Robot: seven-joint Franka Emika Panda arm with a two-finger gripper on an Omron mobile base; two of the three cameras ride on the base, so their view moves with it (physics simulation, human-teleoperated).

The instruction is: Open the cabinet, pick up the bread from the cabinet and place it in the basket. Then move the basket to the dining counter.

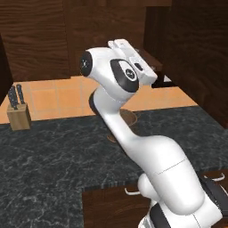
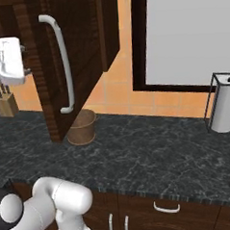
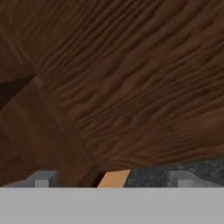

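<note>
My fingers (image 3: pixel 113 179): two grey tips, set wide apart, nothing between them, touching nothing that I can see.

Cabinet (image 2: pixel 79 56): dark brown wood grain, directly ahead of my fingers and close; its door stands swung open, long silver bar handle (image 2: pixel 63 62) upright on it, to the right of my hand.

Basket (image 2: pixel 82 127): small brown woven bucket, below my fingers and off to their right, standing upright on the black marbled desk (image 2: pixel 153 153), just beside the open door's lower edge.

Knife block (image 1: pixel 18 116): below and left of my fingers, on the same desk against the orange tile wall.

Paper towel roll (image 2: pixel 224 108): far right of my fingers, in a wire stand.

Bread: cannot tell where it is.
</note>
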